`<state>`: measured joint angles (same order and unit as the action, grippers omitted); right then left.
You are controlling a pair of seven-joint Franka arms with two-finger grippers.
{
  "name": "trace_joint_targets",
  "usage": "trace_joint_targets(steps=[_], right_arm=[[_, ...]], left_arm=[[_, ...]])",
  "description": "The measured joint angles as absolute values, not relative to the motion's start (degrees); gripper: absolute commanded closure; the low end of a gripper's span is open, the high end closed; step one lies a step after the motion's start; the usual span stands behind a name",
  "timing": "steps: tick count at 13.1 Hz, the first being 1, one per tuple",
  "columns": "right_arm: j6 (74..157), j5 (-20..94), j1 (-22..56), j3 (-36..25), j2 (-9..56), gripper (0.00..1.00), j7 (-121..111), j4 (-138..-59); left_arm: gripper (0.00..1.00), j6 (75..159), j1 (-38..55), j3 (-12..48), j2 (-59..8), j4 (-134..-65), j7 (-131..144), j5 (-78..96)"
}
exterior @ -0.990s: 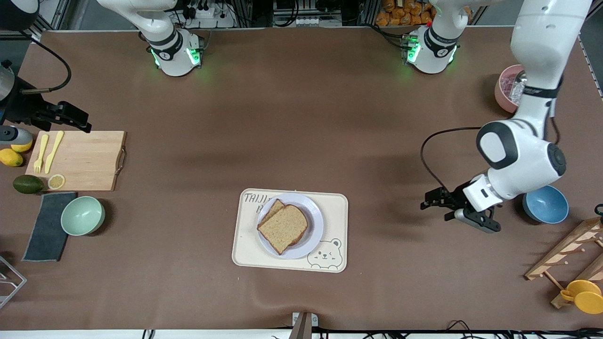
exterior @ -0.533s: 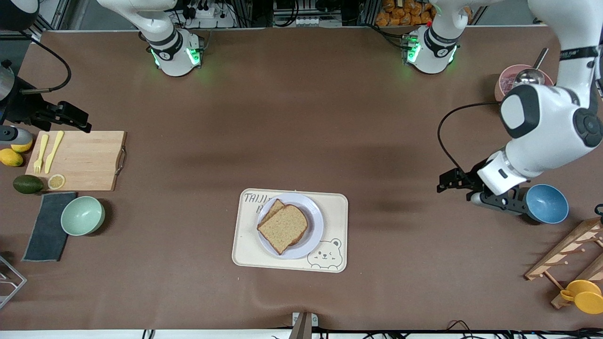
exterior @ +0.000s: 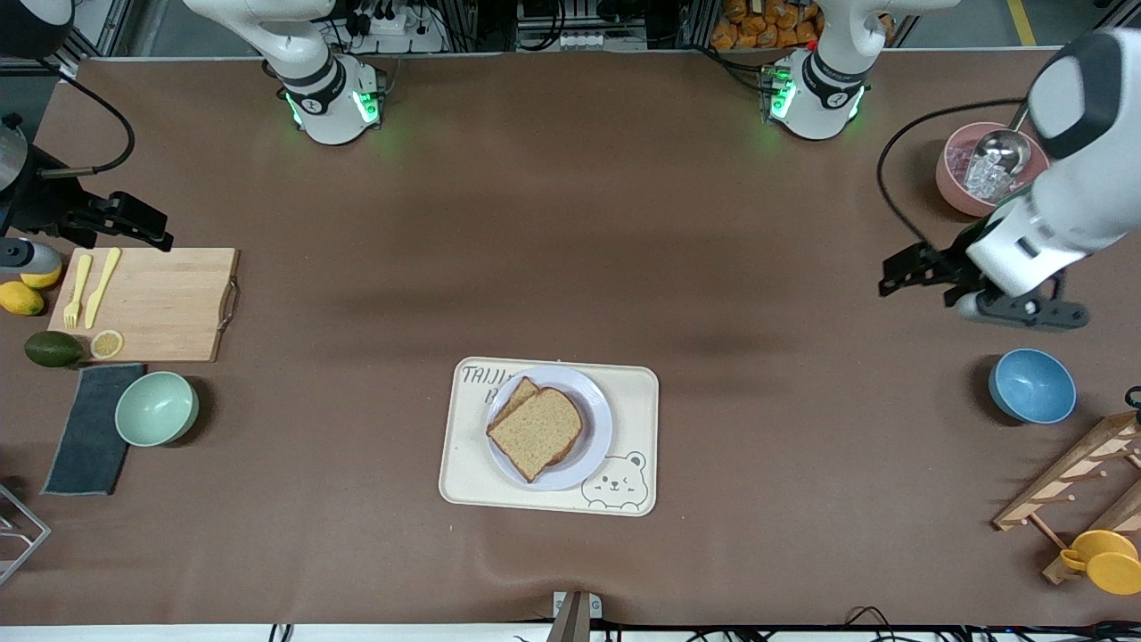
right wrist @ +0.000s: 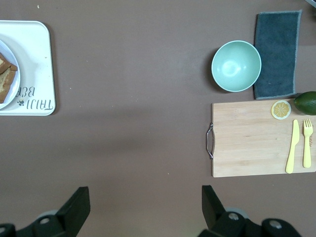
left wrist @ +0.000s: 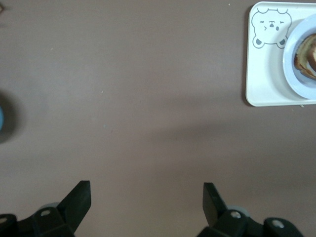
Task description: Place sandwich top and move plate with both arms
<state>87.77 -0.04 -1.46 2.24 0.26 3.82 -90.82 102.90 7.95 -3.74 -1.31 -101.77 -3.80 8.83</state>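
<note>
Right, we count two bread slices stacked on one plate [exterior: 595, 446], the sandwich top [exterior: 536, 432] lying on the lower slice [exterior: 517, 398], and that plate sits on the single bear tray [exterior: 635, 406] near the table's middle. Three bowls: a blue bowl [exterior: 1032, 386], a green bowl [exterior: 157, 407], a pink bowl [exterior: 956, 178] with one metal scoop [exterior: 1000, 152]. One cutting board [exterior: 160, 303] carries one fork [exterior: 77, 292], one knife [exterior: 102, 285] and one lemon slice [exterior: 107, 343].

We see the left gripper [exterior: 905, 272] up over bare table at its own end, fingers apart and empty, the sandwich well off toward the middle. The right gripper [right wrist: 143, 205], fingers [right wrist: 79, 207] also spread with nothing between them, hangs over bare table between tray and cutting board.
</note>
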Motion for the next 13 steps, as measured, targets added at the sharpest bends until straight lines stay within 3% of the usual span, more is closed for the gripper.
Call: trace_joint_targets(steps=[3, 13], right_arm=[[87.7, -0.04, -1.47, 2.23, 0.26, 0.0, 3.82, -90.82], [87.28, -0.04, -1.46, 2.22, 0.26, 0.0, 3.8, -90.83]], left_arm=[[0.0, 97.74, 7.9, -2.8, 0.02, -99.04, -3.77, 4.32], [0.0, 97.04, 4.62, 4.36, -0.05, -95.46, -2.82, 2.11]])
